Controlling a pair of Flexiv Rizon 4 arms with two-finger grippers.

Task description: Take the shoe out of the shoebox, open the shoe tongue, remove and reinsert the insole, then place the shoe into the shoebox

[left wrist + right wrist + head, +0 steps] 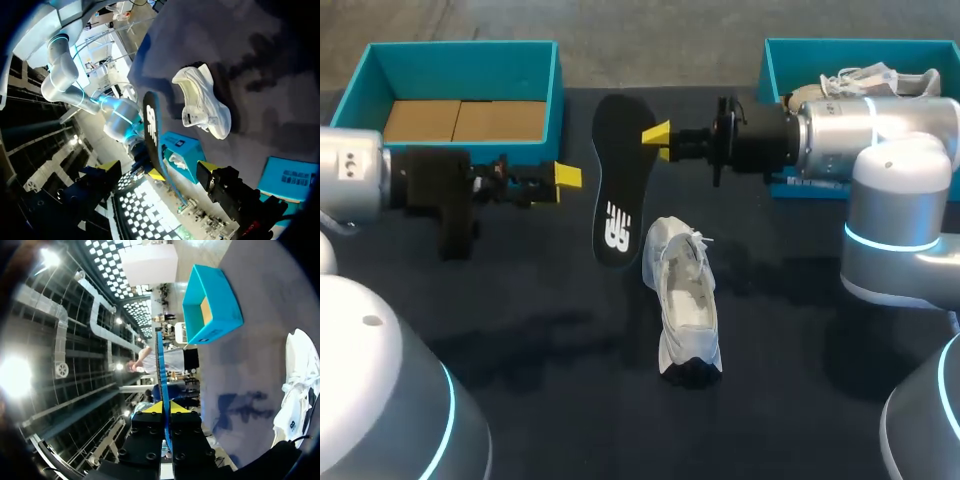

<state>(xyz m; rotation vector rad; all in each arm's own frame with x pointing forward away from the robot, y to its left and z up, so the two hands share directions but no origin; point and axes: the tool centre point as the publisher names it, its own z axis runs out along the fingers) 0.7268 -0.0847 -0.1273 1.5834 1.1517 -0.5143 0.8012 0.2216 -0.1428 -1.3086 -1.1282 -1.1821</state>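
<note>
right tool [658,140] clamps insole [615,190] — left tool [567,176] apart — shoe [685,300] on dark table [520,330]

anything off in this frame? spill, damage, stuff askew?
Nothing spilled or damaged. The insole is out of the shoe, pinched at one edge by the right tool, which fits the task. The left tool is open and holds nothing. The shoe lies alone on the table.

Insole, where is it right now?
In the head view, the black insole is over the table's middle, pinched at its edge by the right end effector, between the left shoebox and the white shoe.
</note>
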